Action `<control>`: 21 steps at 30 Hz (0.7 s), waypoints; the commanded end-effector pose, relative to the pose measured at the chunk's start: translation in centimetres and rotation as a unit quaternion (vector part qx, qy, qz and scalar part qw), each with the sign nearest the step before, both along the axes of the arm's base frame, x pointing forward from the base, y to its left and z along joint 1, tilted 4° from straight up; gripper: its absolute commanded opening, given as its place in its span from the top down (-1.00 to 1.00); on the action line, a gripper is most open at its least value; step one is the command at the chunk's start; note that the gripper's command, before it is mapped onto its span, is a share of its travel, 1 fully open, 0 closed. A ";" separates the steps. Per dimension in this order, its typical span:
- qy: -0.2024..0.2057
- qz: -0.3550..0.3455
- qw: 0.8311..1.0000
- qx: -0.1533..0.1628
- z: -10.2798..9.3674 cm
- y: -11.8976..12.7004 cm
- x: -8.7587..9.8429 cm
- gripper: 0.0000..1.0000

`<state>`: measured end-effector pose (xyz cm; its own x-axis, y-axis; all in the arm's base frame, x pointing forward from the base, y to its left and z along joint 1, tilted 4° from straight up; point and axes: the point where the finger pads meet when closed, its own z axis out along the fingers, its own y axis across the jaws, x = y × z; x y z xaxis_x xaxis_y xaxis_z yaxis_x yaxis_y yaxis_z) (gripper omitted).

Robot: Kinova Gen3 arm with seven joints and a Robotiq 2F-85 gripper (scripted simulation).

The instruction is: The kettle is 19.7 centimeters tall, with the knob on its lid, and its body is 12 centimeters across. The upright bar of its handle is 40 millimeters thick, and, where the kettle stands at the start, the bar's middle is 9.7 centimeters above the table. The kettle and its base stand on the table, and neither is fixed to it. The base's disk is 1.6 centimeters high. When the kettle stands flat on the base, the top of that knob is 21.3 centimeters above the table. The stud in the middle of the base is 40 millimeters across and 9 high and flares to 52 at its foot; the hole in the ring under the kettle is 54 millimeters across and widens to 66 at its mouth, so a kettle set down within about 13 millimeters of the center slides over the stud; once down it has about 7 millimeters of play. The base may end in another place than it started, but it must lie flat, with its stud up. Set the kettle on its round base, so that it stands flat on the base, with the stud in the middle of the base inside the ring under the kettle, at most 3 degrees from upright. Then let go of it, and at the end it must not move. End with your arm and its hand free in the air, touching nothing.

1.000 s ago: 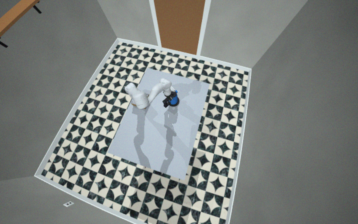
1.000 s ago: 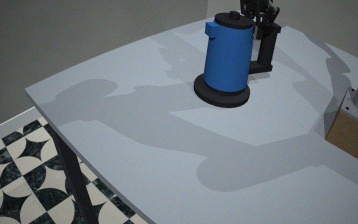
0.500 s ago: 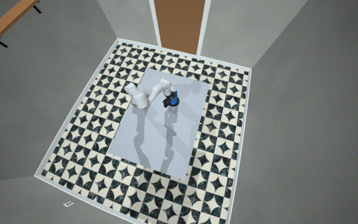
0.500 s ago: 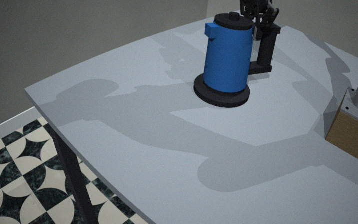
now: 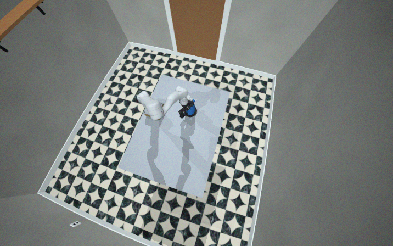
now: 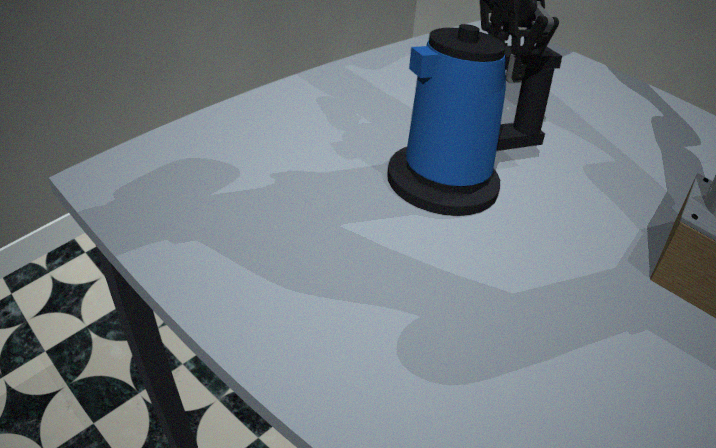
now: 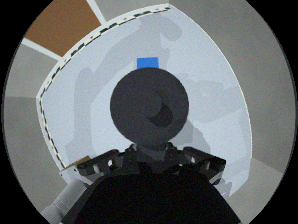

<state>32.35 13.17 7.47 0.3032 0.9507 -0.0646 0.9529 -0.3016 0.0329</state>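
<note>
Your blue kettle point(image 6: 457, 116) stands on its round black base point(image 6: 442, 193), its bottom edge inside the disk's rim all the way round as far as the exterior view shows. It looks off-centre towards the handle side and not yet seated, though the stud and ring are hidden, so you cannot confirm the fit from here. The base lies flat on the grey worktop point(image 6: 316, 295), towards the far side. The spout point(image 6: 422, 59) points away from the handle point(image 6: 532, 100), which leaves that upright bar free at the back for gripping. Your hand point(image 6: 520, 39) comes down on the handle's top from above and is clamped on it, fingers partly apart around the bar. From the top view the arm point(image 5: 162, 104) reaches out bent from its mount, wrist turned downward over the kettle. By my reading, the kettle still has to be centred and seated before the release.
</note>
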 end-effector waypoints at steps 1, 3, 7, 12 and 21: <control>-0.001 0.000 1.000 0.000 0.0 0.0 0.0 1.00; -0.001 0.000 1.000 0.000 -0.1 0.0 0.0 1.00; -0.001 0.000 1.000 0.000 -0.2 0.0 0.0 1.00; -0.001 0.000 1.000 0.000 -0.2 0.0 0.0 1.00; -0.001 0.000 1.000 0.000 -0.2 0.0 0.0 1.00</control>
<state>32.34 13.15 7.19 0.3030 0.9508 -0.0648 0.9529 -0.3015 0.0326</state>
